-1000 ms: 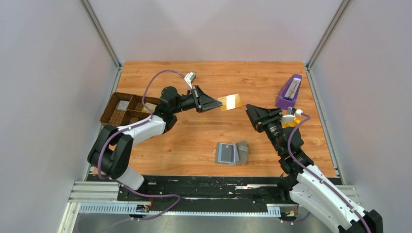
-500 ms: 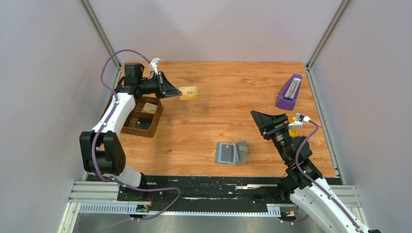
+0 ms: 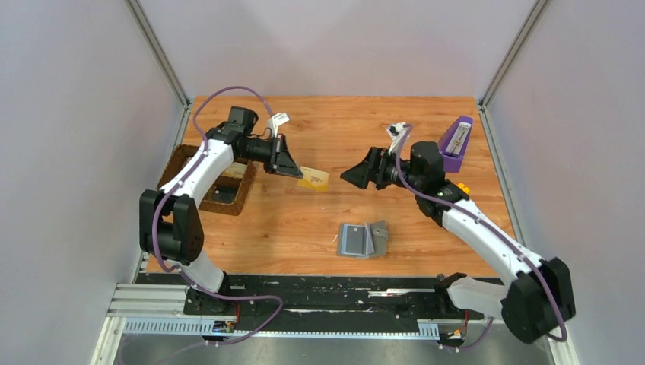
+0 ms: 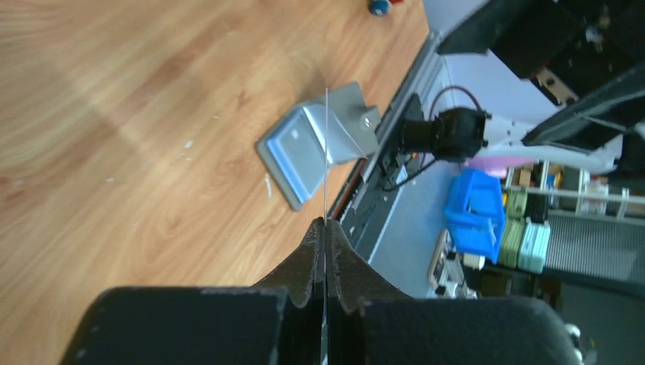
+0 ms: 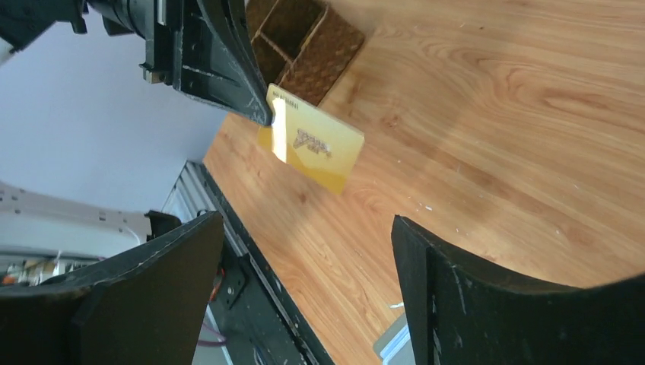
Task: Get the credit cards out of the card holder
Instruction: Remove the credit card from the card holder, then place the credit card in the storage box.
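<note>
1. Wooden table [image 3: 342, 122]: fills the centre of the top view, between pale walls.
2. Right arm [image 3: 479, 232]: reaches from the lower right corner up to the centre right of the top view.
3. Left arm [image 3: 199, 163]: rises from the lower left and bends across to the centre left.
4. Brown woven tray [image 3: 232, 199]: divided, at the left edge of the table, partly hidden under the left arm.
5. Right gripper [image 3: 351, 176]: right of centre, pointing left. Its fingers are spread wide and pinch nothing.
6. Left gripper [image 3: 298, 171]: left of centre. Its fingers are pressed together on one end of the gold credit card.
7. Purple object [image 3: 454, 143]: stands at the upper right, behind the right arm.
8. Card holder [image 3: 363, 239]: lies open on the table at lower centre, pale inner panel up, apart from both grippers.
9. Gold credit card [image 3: 314, 179]: held clear of the table between the two grippers. It appears edge-on in the left wrist view and face-on in the right wrist view [image 5: 316, 148].
</note>
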`<state>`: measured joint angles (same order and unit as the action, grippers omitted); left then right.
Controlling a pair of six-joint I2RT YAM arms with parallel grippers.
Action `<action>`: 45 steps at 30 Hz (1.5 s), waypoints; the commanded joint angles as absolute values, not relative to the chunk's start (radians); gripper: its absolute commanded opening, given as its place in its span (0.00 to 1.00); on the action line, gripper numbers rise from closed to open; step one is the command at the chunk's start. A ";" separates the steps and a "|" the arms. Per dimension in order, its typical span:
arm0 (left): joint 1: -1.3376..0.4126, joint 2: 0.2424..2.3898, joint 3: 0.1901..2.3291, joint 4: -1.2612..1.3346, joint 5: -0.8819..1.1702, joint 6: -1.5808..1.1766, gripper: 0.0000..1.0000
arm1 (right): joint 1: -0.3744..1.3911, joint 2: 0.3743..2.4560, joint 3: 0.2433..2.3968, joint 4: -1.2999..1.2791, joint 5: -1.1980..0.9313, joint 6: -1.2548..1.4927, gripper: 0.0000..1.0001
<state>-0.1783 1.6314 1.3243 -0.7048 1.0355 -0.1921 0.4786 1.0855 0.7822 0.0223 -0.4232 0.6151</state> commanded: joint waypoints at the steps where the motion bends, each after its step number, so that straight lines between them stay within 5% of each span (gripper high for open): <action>1: -0.254 1.606 1.351 -0.757 1.110 -0.094 0.00 | 0.424 1.234 0.899 0.031 -0.783 0.477 0.82; 10: -0.322 1.579 1.346 -0.747 1.184 -0.093 0.00 | 0.402 1.407 0.981 0.010 -1.013 0.422 0.73; 18: -0.324 1.557 1.321 -0.703 1.216 -0.125 0.00 | 0.414 1.420 0.979 0.005 -1.086 0.414 0.51; 26: -0.325 1.542 1.323 -0.696 1.226 -0.138 0.00 | 0.417 1.405 0.978 0.029 -1.067 0.455 0.00; 28: -0.324 1.539 1.321 -0.688 1.227 -0.145 0.02 | 0.417 1.396 0.968 0.051 -1.065 0.468 0.00; 35: -0.322 1.515 1.303 -0.633 1.170 -0.202 0.39 | 0.408 1.362 0.930 0.158 -1.007 0.586 0.00; 45: -0.244 1.410 1.148 -0.264 1.090 -0.507 0.42 | 0.403 1.337 0.903 0.305 -0.962 0.762 0.00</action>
